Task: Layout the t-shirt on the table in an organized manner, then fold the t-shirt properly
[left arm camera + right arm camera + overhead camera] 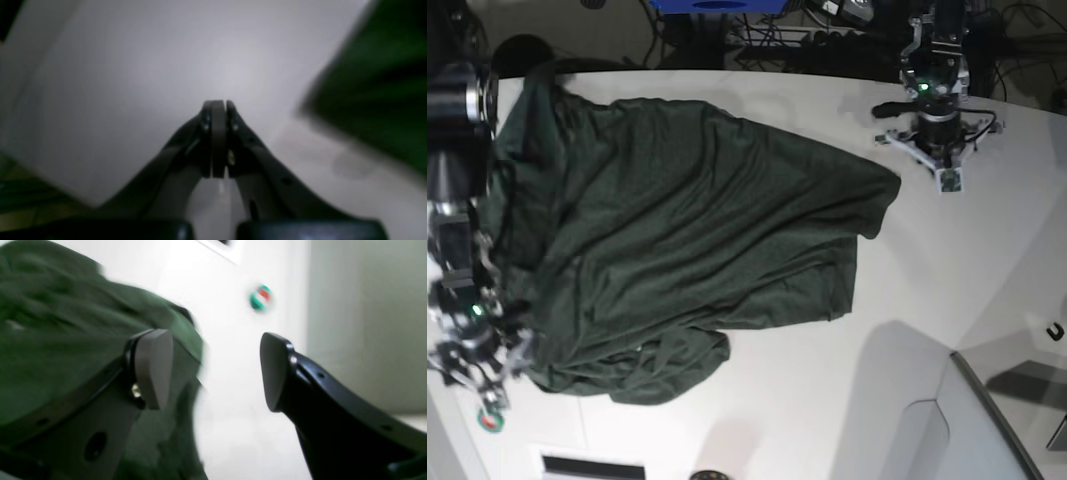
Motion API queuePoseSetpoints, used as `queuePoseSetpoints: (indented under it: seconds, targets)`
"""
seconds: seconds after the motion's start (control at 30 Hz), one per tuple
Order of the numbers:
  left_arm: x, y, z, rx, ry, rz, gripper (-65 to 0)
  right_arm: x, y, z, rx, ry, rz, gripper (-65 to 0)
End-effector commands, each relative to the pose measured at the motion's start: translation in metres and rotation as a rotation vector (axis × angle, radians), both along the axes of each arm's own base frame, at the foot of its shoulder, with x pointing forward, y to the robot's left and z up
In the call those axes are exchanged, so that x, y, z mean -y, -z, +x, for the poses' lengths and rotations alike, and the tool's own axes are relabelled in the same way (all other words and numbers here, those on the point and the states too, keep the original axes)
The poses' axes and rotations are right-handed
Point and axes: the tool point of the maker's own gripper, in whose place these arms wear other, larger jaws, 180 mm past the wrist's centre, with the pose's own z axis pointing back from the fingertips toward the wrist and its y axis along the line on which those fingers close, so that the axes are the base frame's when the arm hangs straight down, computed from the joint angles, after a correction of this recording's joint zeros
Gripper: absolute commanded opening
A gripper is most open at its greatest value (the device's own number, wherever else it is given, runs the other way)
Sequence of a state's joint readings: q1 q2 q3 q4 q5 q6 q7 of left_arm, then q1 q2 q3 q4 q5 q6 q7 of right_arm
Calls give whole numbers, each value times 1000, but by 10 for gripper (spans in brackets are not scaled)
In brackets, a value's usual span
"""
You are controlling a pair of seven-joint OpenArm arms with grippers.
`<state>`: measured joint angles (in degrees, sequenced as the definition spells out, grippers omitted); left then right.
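On glossy white table, rumpled green t-shirt

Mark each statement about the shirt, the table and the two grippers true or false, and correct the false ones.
1. The left gripper is shut with nothing between its fingers. True.
2. The right gripper is clamped on the shirt. False: its jaws stand apart with bare table showing between them, and the shirt lies beside one finger.
3. The shirt is folded into a neat rectangle. False: it lies spread out and wrinkled, bunched along its near edge.
4. The shirt is dark green. True.
5. In the base view, the left gripper rests on the shirt. False: it is over bare table, apart from the cloth.
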<state>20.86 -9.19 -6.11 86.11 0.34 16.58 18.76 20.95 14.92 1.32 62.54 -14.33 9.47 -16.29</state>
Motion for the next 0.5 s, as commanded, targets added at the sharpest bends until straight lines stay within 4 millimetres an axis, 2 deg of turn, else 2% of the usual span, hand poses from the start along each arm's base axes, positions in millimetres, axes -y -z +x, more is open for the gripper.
queuePoseSetpoints:
  seconds: [0.0,0.1,0.17,0.23,0.3,0.37,0.4,0.47]
  targets:
    - [10,-15,18,60,39,13,-650,11,-16,-8,39,35,-7,-273]
    - [57,-14,37,79,140,-43,-650,37,2,-70,-40,140,-20,-273]
    - [92,-6,50,70,222,-70,-650,43,21,-109,-90,181,-13,-275]
    - [116,7,59,46,270,-90,-650,50,38,-147,-130,231,5,-296]
    - [128,19,64,19,276,-101,-650,59,50,-180,-157,304,34,-390]
    - [129,32,64,-14,267,-103,-650,67,56,-205,-153,385,99,-495]
    - [126,39,63,-35,263,-97,-650,70,59,-220,-151,423,154,-522]
    - [120,50,58,-68,256,-86,-650,60,69,-242,-177,414,248,-476]
